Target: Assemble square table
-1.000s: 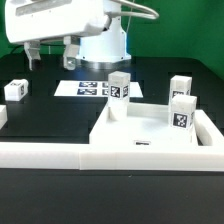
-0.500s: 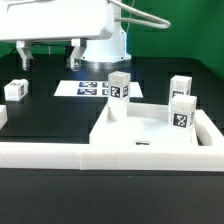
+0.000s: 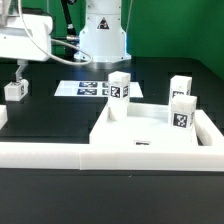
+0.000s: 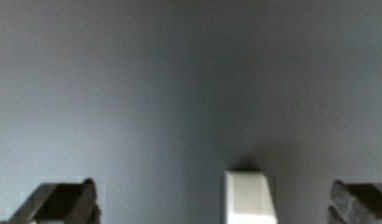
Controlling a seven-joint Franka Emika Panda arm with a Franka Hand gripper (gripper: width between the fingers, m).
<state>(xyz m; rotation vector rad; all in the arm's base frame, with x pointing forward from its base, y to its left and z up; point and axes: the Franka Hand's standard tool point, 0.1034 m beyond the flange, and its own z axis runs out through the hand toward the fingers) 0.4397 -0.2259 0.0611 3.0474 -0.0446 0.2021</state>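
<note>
Square table in parts, as we see it from the exterior view: the white square slab lies flat at lower centre-right inside a low white rail fence. Four small white tagged leg blocks: one upright at the slab's far corner, two upright at the right, one lying on its side at far left beneath the claw, whose fingers stand released, grasping nothing. Black table; marker board at centre; green backdrop
</note>
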